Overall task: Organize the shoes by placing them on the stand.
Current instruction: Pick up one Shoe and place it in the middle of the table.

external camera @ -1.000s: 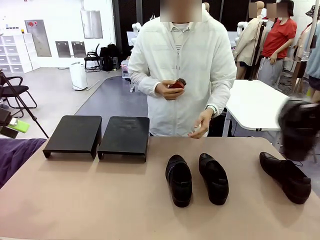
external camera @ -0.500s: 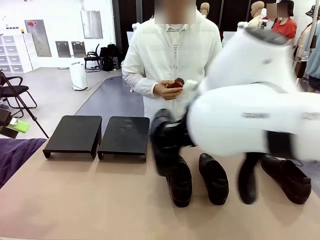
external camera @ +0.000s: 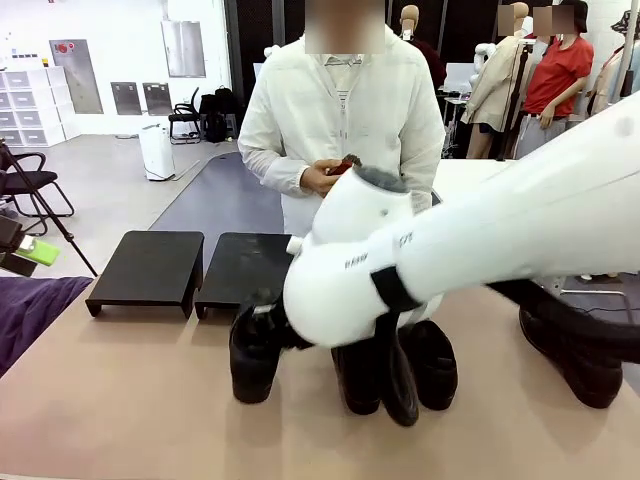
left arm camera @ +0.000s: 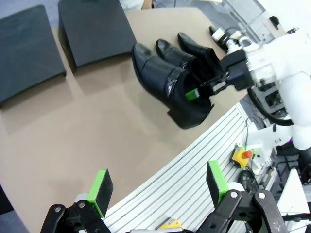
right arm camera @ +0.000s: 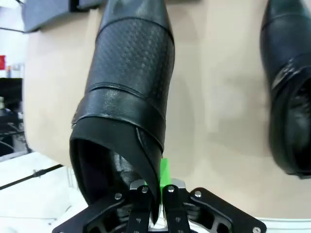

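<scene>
Leftmost, the left gripper (left arm camera: 158, 182) hangs wide open off the left edge of the table (left arm camera: 73, 126); just before the right-hand stand (external camera: 250, 265) the shoe (right arm camera: 131, 73) points toe-first at it, heel rim pinched in the right gripper (right arm camera: 154, 194), the nearer claw by far, other shoes (external camera: 585, 365) resting rightward.

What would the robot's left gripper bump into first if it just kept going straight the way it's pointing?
Probably the bare table, right beside the shoe that the right gripper holds. The open left gripper has nothing else ahead, though depth is hard to judge.
</scene>
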Robot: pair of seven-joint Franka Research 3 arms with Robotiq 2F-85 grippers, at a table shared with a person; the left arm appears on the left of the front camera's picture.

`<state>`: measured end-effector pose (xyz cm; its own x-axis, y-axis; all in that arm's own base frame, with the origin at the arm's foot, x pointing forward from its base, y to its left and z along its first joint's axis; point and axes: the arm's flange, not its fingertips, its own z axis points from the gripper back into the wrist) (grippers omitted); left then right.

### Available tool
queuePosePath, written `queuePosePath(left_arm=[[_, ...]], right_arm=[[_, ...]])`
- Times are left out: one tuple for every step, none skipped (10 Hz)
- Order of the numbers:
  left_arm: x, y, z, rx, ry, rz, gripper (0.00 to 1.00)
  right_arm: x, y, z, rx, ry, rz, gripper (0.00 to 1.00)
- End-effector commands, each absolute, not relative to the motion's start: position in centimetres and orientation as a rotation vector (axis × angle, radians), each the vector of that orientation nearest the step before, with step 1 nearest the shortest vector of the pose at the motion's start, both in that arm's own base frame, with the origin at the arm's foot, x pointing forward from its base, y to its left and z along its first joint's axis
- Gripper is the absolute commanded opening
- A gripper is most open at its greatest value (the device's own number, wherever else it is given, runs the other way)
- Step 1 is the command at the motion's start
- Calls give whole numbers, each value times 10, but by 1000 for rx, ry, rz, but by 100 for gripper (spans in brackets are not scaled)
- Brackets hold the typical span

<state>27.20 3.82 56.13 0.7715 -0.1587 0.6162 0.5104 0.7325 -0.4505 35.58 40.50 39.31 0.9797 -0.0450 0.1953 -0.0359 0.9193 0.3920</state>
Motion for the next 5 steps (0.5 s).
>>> queuePosePath(left_arm=[[273, 39, 562, -673, -595, -406, 100], [273, 39, 562, -673, -595, -406, 100], [273, 39, 562, -673, -595, -406, 100], [273, 39, 562, -673, -595, -406, 100], [273, 39, 562, -673, -595, -406, 100]], right_arm=[[345, 431, 379, 365, -192, -36, 0], [335, 433, 370, 346, -139, -11, 0], [329, 434, 362, 320, -113, -6, 0], [331, 433, 353, 296, -127, -14, 0], [335, 430, 344, 294, -118, -25, 0]])
